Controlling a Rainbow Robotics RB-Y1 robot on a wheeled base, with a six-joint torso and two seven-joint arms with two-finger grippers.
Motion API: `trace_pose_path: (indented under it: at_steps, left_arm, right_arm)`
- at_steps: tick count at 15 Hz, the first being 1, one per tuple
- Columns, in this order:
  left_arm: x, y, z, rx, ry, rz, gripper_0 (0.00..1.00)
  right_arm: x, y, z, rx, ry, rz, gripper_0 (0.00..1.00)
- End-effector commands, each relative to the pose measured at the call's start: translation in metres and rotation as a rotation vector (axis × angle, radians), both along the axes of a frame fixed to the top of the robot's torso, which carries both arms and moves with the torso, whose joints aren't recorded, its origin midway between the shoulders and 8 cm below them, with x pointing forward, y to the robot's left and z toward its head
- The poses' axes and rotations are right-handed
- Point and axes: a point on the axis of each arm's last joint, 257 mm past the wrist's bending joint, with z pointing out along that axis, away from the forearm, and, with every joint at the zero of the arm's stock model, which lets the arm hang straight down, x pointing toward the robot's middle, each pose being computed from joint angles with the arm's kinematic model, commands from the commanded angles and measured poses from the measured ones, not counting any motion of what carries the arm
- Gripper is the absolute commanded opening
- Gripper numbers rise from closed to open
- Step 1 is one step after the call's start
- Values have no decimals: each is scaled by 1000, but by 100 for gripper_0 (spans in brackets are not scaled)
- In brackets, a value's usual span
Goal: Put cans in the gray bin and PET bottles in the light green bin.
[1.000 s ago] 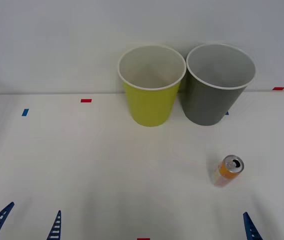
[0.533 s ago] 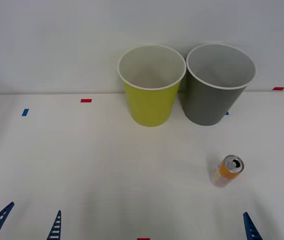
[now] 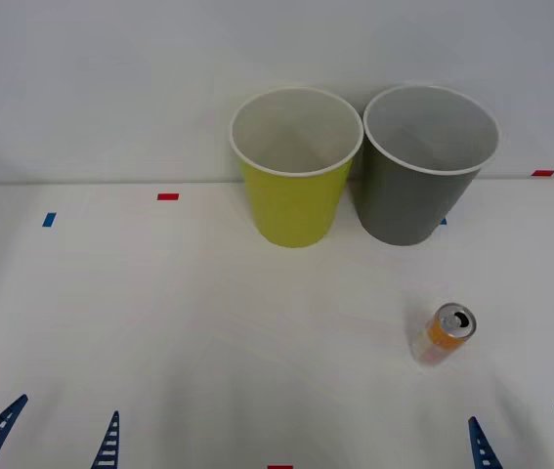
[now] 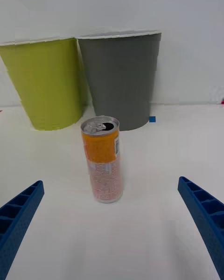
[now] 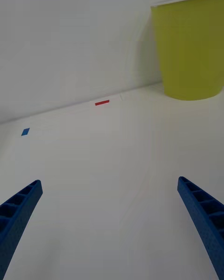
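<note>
Can (image 4: pixel 103 158) seen upright, just ahead of the spread right gripper (image 4: pixel 112 224).
It appeared untouched, centred between the fingers (image 4: pixel 205 214).

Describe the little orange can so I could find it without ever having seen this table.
At the back of the white table stand a yellow-green tapered round bin and a dark gray tapered round bin. In front of the gray one, apart from it, stands the small orange drink can, upright, silver-topped, far smaller than either bin.
</note>
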Motion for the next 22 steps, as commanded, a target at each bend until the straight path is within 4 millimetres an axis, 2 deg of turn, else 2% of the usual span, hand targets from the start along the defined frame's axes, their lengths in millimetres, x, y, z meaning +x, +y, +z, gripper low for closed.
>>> trace_pose_path:
  at_steps: [1, 4, 9, 12, 16, 20, 22]
  left_arm:
    - [0, 0, 0, 0, 0, 0, 100]
    - [0, 0, 0, 0, 0, 0, 100]
    - [0, 0, 0, 0, 0, 0, 100]
    - [0, 0, 0, 0, 0, 0, 100]
    - [0, 0, 0, 0, 0, 0, 100]
    - [0, 0, 0, 0, 0, 0, 100]
    - [0, 0, 0, 0, 0, 0, 100]
  right_arm:
    - [-4, -2, -13, -62, 11, -36, 100]
    - [-10, -1, -32, -69, 33, -82, 100]
    - [-10, 0, -33, -137, 25, -76, 99]
    - [-3, 7, -31, -190, 11, -25, 100]
    - [14, 30, -30, -182, -11, 37, 100]
    - [34, 34, -36, -155, -71, 31, 100]
    - [49, 34, -31, -128, -86, 17, 100]
